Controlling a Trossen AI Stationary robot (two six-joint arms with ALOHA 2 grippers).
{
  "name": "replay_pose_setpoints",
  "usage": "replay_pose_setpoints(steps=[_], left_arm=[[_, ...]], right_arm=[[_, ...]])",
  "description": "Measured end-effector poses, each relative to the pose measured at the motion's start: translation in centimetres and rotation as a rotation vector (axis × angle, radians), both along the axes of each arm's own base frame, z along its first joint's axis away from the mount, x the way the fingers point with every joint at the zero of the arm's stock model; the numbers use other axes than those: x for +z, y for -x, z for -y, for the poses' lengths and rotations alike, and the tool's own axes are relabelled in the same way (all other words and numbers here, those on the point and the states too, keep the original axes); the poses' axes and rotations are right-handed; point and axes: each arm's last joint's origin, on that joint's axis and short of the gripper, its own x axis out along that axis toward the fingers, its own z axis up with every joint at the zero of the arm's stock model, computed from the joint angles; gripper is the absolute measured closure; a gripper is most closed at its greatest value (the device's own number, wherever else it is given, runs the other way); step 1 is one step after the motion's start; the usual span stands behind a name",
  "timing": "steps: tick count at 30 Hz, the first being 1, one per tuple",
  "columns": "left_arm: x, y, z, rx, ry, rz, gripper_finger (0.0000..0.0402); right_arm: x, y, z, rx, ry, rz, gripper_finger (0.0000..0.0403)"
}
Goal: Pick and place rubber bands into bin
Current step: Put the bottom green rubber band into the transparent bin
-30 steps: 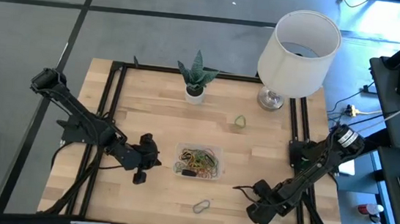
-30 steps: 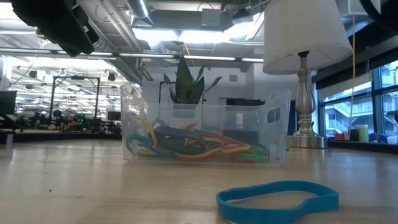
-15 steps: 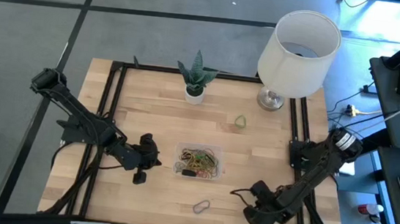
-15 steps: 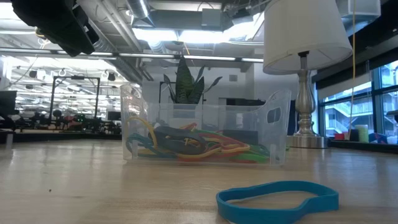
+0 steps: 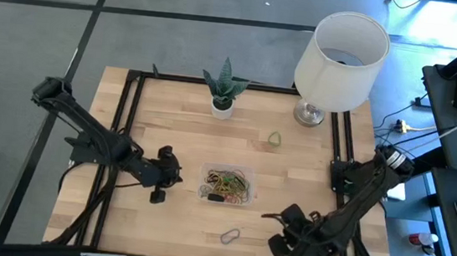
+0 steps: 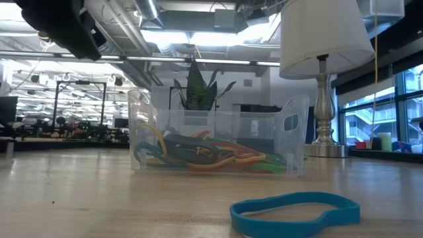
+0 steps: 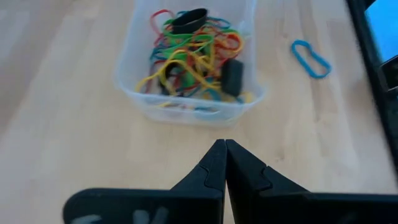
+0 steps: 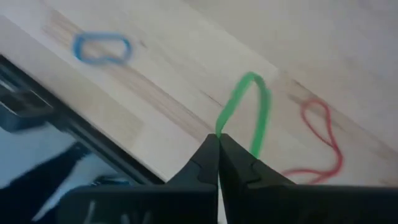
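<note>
The left gripper [image 5: 158, 190] hovers just to the outer side of the bin [image 5: 206, 173], fingers pressed together on nothing. It is starting to draw back, probably to stay clear while the other arm works, yet close enough to reach in; its wrist camera looks straight ahead at the bin, which sits a little way beyond the fingertips.

The bin itself lies between the two grippers, near the middle of the table [image 5: 293, 159], so either arm can drop into it. It already holds a tangle of rubber bands [image 7: 186, 53] in red, yellow, green and blue, with a couple of small black pieces among them.

A loose blue band [image 5: 230, 235] lies on the table between the bin and the right gripper, nearer the front edge, and a green band on the table [image 5: 274, 138] sits farther back, well beyond the bin.

The right gripper [image 5: 271, 216] is raised near the table's front right, fingers closed on a green band [image 8: 245, 109] that loops out from the pinched tips; a red band [image 8: 320, 140] lies on the table just below it. Pinching a single strand probably lets the floppy loop hang free for carrying across to the bin.
</note>
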Motion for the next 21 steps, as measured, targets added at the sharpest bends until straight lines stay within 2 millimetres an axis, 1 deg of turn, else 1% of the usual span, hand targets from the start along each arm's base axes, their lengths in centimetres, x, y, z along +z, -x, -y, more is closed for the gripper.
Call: replay_pose_setpoints(steps=[5, 7, 10, 16, 21], left_arm=[[0.9, 1.1, -1.5, -0.037, -0.084, -0.015, 0.0400], [1.3, 1.6, -2.1, -0.059, -0.120, -0.018, 0.0400], [1.8, 2.4, -2.8, -0.096, -0.173, -0.019, 0.0400], [2.3, 3.9, -4.2, -0.134, -0.237, -0.006, 0.0400], [1.9, 5.3, -5.0, -0.148, -0.236, 0.021, 0.0400]], right_arm=[[1.0, -2.2, 1.0, -0.046, -0.007, 0.093, 0.0402], [1.0, -3.5, 1.4, -0.057, -0.007, 0.133, 0.0402], [0.6, -6.0, 1.9, -0.054, -0.019, 0.179, 0.0402], [-0.1, -12.7, 3.0, -0.025, -0.013, 0.361, 0.0403], [-0.5, -18.9, 4.9, 0.029, 0.053, 0.431, 0.0403]])
